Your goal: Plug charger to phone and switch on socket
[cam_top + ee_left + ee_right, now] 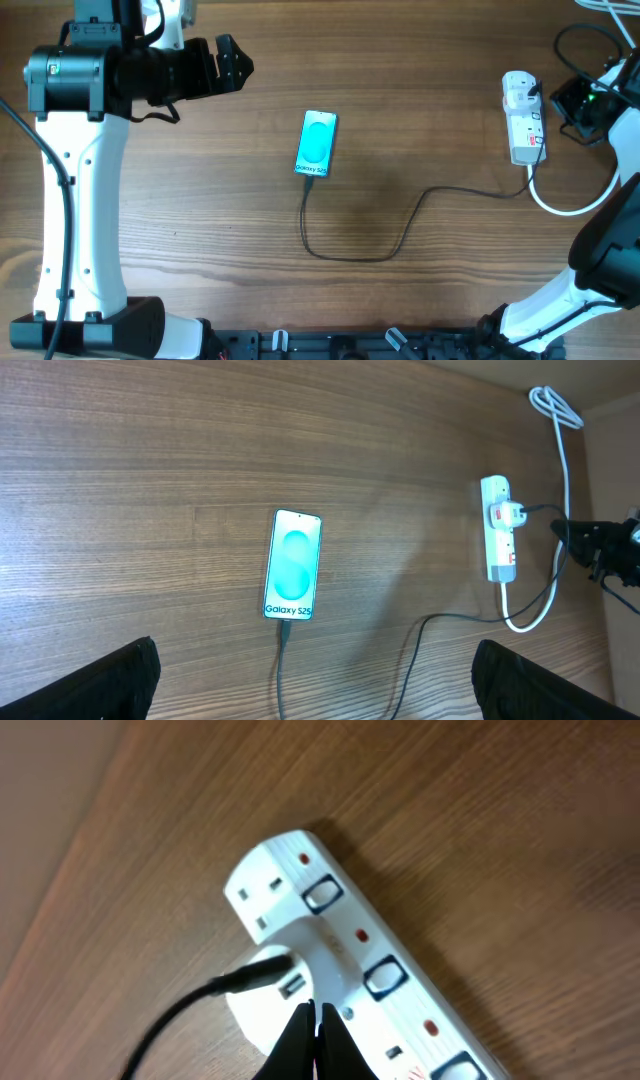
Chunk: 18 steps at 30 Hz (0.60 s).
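The phone (pixel 317 145) lies flat near the centre of the overhead frame, with the screen up and lit cyan and the white text band at its lower end. The charger (pixel 352 258) enters this lower end. Its black cable goes down, bends in a loop to the right and rises to the socket (pixel 524 128) near the right edge of the table (pixel 200 200). There it ends in a white adapter (pixel 290 995) that sits in the socket, beside the rocker switches (pixel 385 978). A white lead (pixel 565 211) leaves the lower end of the socket and curves to the right.

The right gripper (pixel 309 1020) is at the socket. Its fingers are pressed together with nothing between them, and the tips point at the adapter, just beside the place where the cable goes in. I cannot tell if they touch it. The left gripper (pixel 315 660) hangs at the upper left of the overhead frame, well apart from the phone, with its fingers wide apart and holding nothing.
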Each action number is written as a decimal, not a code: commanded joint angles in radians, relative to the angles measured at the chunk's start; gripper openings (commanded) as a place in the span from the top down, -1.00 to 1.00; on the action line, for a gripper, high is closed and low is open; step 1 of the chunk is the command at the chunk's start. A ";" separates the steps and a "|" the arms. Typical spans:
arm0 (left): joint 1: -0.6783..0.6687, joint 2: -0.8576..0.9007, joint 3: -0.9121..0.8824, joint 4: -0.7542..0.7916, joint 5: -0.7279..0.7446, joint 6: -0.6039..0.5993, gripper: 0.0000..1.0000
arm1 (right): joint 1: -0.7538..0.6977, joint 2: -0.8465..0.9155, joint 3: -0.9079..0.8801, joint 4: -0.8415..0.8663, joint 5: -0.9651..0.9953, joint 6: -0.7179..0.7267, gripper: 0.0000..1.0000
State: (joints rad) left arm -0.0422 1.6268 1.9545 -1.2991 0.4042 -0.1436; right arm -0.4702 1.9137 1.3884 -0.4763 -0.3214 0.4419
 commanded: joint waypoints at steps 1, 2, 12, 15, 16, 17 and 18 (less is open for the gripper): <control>0.000 -0.003 0.002 0.001 -0.010 0.005 -1.00 | -0.006 0.030 0.016 -0.006 0.040 0.027 0.91; 0.000 -0.003 0.002 0.001 -0.010 0.005 -1.00 | -0.013 0.045 0.016 0.005 0.031 0.032 0.91; 0.000 -0.003 0.002 0.001 -0.010 0.005 -1.00 | -0.011 0.192 0.016 0.125 -0.047 0.071 0.91; 0.000 -0.003 0.002 0.001 -0.010 0.005 -1.00 | -0.010 0.193 0.016 0.127 -0.047 0.074 0.91; 0.000 -0.003 0.002 0.001 -0.010 0.005 -1.00 | -0.010 0.194 0.016 0.122 -0.047 0.074 0.91; 0.000 -0.003 0.002 0.001 -0.010 0.005 -1.00 | -0.010 0.194 0.014 0.116 -0.047 0.074 0.92; 0.000 -0.003 0.002 0.001 -0.010 0.005 -1.00 | -0.010 0.194 0.014 0.110 -0.047 0.074 0.91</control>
State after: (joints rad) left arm -0.0422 1.6268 1.9545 -1.2991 0.4042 -0.1436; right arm -0.4850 2.0872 1.3884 -0.3565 -0.3504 0.5049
